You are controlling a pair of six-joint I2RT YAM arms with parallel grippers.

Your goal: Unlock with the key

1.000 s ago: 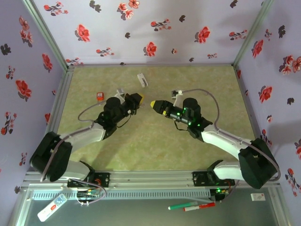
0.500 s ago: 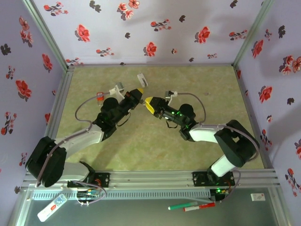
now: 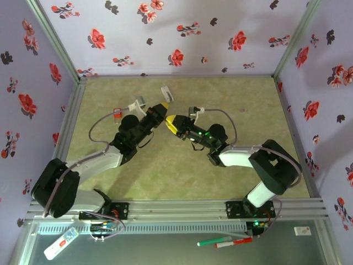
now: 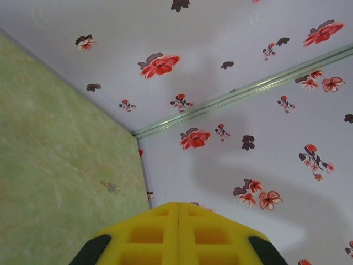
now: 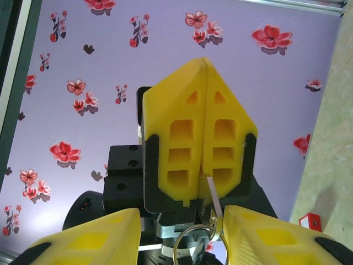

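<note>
In the right wrist view my left gripper (image 5: 202, 118) faces the camera with its yellow fingers pressed together on a silver key (image 5: 213, 194). The blade sticks out of the seam and a key ring (image 5: 190, 247) hangs from it. My right gripper (image 5: 182, 243) is open, and the key and ring sit between its fingers, close to the right-hand finger (image 5: 276, 237). From above, the left gripper (image 3: 162, 106) and right gripper (image 3: 170, 120) meet tip to tip over the middle of the green mat. A small orange-red object (image 3: 117, 113), possibly the lock, lies at left and appears on the mat (image 5: 309, 222).
A white oblong object (image 3: 166, 92) lies on the mat (image 3: 242, 105) just beyond the grippers. A tiny metal item (image 4: 110, 186) rests on the mat near a wall corner. Flowered walls (image 3: 182, 33) enclose three sides. Pens (image 3: 225, 241) lie outside the front rail.
The right gripper moved toward the left gripper and closed the gap between them. The right gripper's tip now reaches the left gripper's tip.
</note>
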